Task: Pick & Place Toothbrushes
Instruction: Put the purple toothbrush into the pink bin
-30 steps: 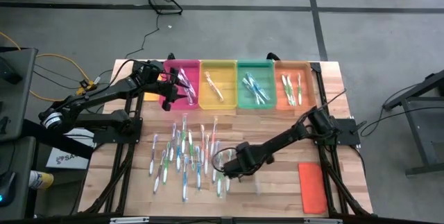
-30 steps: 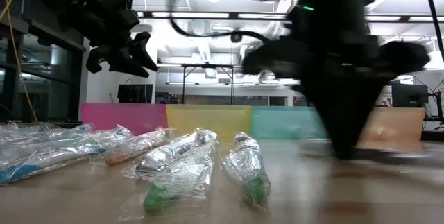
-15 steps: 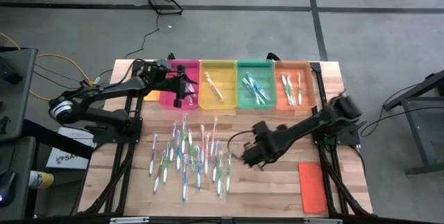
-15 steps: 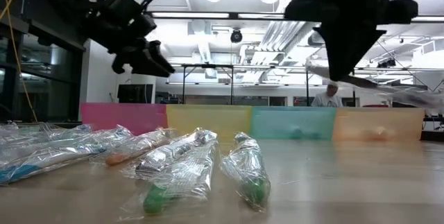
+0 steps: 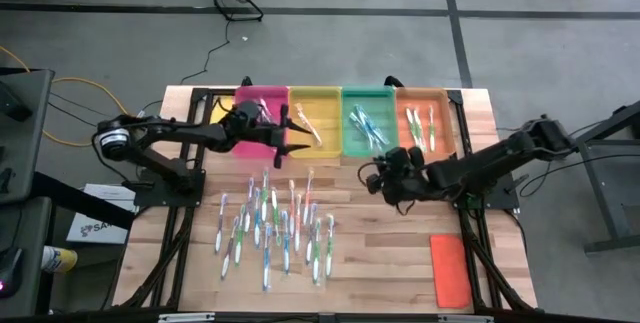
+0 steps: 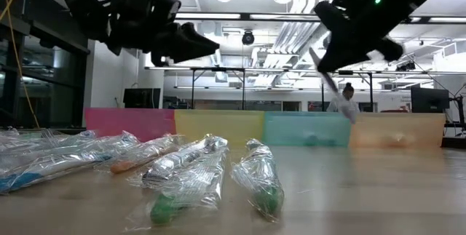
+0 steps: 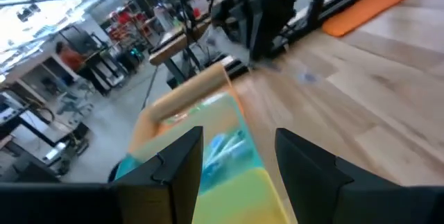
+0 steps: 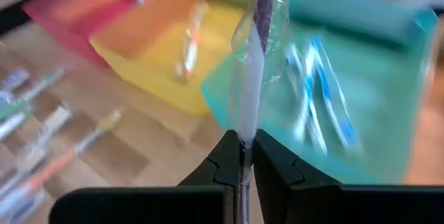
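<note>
Many wrapped toothbrushes (image 5: 270,225) lie in a loose pile on the wooden table, near its middle and left. More of them rest in the pink (image 5: 250,135), yellow (image 5: 314,148), green (image 5: 368,150) and orange (image 5: 423,149) trays along the far edge. My right gripper (image 5: 380,175) hovers just in front of the green tray, shut on one wrapped toothbrush (image 8: 251,71). My left gripper (image 5: 285,129) is open and empty, raised over the border between the pink and yellow trays; its fingers (image 7: 173,172) show apart in the left wrist view. My right gripper pinches one wrapped toothbrush between its two fingers (image 8: 225,161), at the handle end (image 8: 244,137). The rest of the brush sticks out forward past the fingertips, its darker head end (image 8: 262,9) farthest out. It is lifted clear of the table and slants downward (image 6: 326,75) in the low view.
A flat orange lid (image 5: 450,270) lies near the table's right near corner. The four trays stand side by side along the far edge. Bare wood shows between the pile and the lid. A person (image 6: 348,102) stands far off in the room behind.
My right gripper has risen from the right side of the pile with one wrapped toothbrush and travelled toward the far edge and the right, ending in front of the green tray. My left gripper has moved right from over the pink tray toward the yellow tray.
</note>
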Tool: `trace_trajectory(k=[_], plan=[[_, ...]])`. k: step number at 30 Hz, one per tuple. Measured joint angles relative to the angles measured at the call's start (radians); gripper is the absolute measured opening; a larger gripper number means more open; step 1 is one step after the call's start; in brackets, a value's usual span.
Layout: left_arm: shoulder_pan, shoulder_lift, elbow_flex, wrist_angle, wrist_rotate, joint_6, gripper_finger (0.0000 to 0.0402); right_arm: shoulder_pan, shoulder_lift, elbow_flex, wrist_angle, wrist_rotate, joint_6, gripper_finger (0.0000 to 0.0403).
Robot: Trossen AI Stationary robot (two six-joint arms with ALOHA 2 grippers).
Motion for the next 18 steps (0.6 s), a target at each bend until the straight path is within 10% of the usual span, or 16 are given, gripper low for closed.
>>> trace_trajectory(k=[8,18], plan=[[-0.041,0.093,0.121,-0.028,-0.024,-0.058,0.0175,-0.207,-0.001,-0.139,0.67,-0.175,-0.575,0.0017],[0.012,0.253,0.266,-0.031,0.031,-0.145,0.0175,-0.393,-0.001,-0.146,0.986,-0.418,-0.901,0.0017]])
